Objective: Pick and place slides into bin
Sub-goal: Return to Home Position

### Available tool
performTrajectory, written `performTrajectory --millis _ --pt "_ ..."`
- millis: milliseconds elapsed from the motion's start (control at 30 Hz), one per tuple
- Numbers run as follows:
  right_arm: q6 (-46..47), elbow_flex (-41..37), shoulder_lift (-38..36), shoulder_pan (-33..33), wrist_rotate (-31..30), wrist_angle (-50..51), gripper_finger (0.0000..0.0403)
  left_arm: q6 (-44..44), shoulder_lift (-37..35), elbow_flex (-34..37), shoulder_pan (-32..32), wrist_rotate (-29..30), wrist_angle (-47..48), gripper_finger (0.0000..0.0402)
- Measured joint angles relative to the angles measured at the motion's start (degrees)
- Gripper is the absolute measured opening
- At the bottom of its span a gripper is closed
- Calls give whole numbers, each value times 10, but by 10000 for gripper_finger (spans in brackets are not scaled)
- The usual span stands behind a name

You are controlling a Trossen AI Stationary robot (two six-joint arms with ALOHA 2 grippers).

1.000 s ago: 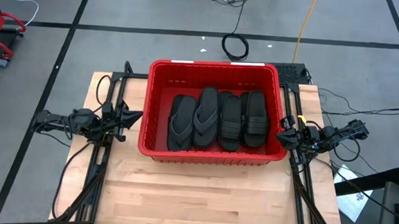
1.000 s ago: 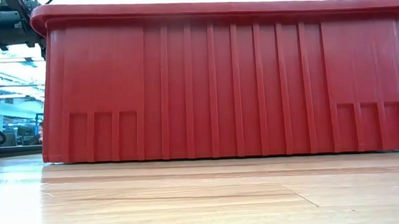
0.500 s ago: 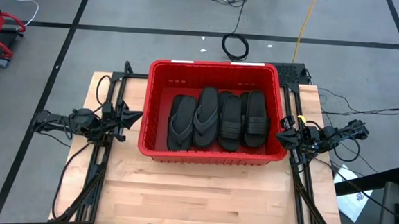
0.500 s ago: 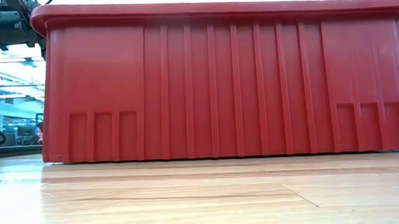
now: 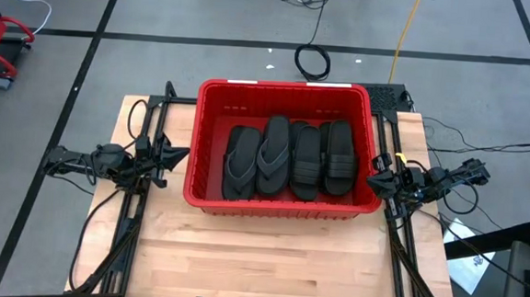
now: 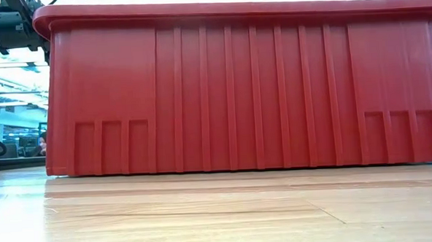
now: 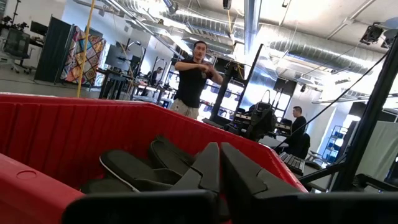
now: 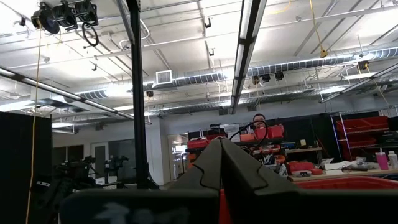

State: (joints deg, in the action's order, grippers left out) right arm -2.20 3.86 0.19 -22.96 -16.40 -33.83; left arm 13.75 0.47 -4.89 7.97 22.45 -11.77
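The red bin (image 5: pixel 287 87) stands on the far half of the wooden table; its ribbed near wall (image 6: pixel 244 90) fills the low view. Several black slides (image 5: pixel 287 159) lie side by side on its floor, lengthwise from near to far, and show over the rim in the left wrist view as slides (image 7: pixel 137 171). My left gripper (image 5: pixel 184 153) hovers shut just outside the bin's left wall, with nothing between its fingers (image 7: pixel 219 163). My right gripper (image 5: pixel 372 180) hovers shut beside the bin's right wall, tilted upward (image 8: pixel 221 155), holding nothing.
Bare wooden tabletop (image 5: pixel 267 259) stretches from the bin to the near edge. Black arm frames run along both table sides. A coiled black cable (image 5: pixel 313 61) lies on the floor beyond the table. A person (image 7: pixel 196 78) stands in the room behind.
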Motion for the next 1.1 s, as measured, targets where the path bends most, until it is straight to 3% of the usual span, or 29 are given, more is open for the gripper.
performTrajectory --millis 167,600,1100 --pt "0 0 0 0 0 0 0 0 0 0 0 0 0 2" --pt "0 0 0 0 0 0 0 0 0 0 0 0 0 28" --pt "0 0 0 0 0 0 0 0 0 0 0 0 0 4"
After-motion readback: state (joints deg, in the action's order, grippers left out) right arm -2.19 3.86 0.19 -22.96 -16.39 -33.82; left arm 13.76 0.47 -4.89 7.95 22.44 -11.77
